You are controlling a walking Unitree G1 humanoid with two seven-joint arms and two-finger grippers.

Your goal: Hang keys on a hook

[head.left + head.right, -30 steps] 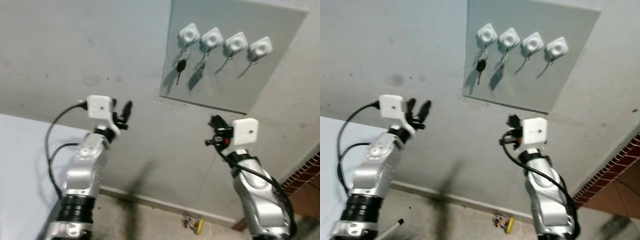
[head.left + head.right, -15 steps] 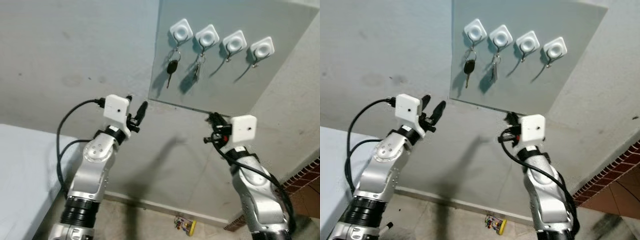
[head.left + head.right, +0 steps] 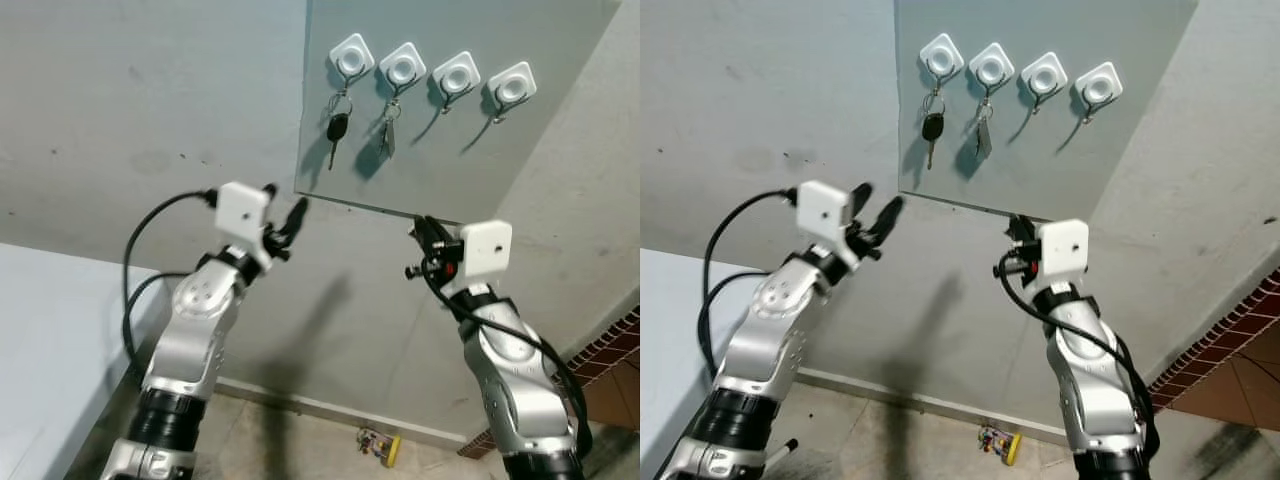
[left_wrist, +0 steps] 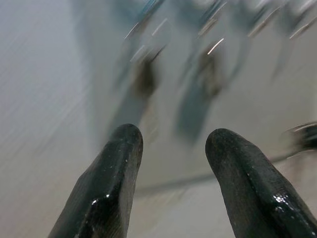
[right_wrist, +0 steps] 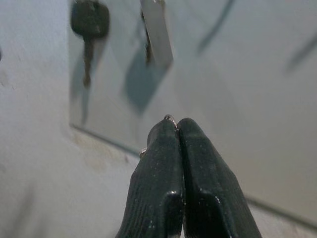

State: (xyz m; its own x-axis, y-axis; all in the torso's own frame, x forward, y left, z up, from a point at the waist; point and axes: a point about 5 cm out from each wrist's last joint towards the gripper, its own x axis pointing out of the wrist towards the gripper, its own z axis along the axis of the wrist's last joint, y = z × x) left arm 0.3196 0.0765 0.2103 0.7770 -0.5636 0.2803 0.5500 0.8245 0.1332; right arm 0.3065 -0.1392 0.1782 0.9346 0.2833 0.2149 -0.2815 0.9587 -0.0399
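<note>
head stereo pair: tilted down at the wall, sharing the hook board and both arms | left wrist: along its fingers toward the blurred board | right wrist: close under the hanging keys

Above the right gripper, two bare hooks are sitting unobstructed; hanging keys are occupying the two beside them.

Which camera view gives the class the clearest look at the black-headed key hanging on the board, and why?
The right wrist view: the black-headed key is large and fairly sharp, its blade hanging straight down, beyond the shut right gripper. Both eye views show it small under the leftmost hook. The left wrist view, past the open left gripper, gives only a motion-blurred dark smear.
</note>
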